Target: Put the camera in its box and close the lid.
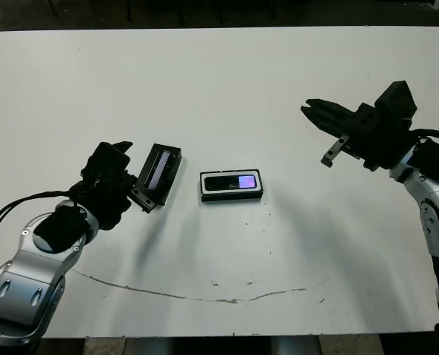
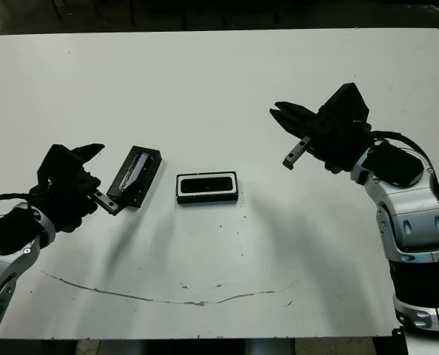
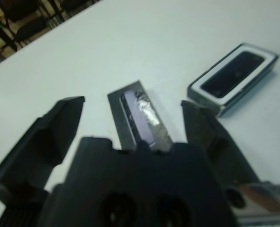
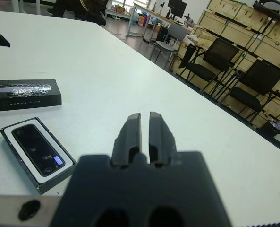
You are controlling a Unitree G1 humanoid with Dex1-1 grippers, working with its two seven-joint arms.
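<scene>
From the head views, the camera [image 1: 232,183] already lies in the box [image 1: 231,196] at mid-table, so closing is the step in hand. The lid [image 1: 160,169] sits just left of the box, uncovered. The left wrist view shows the left gripper [image 3: 132,116] with fingers spread either side of the lid, its glossy strip up; next it must clamp and lift. In the right wrist view the right gripper [image 4: 145,135] hovers, fingers nearly together, empty.
</scene>
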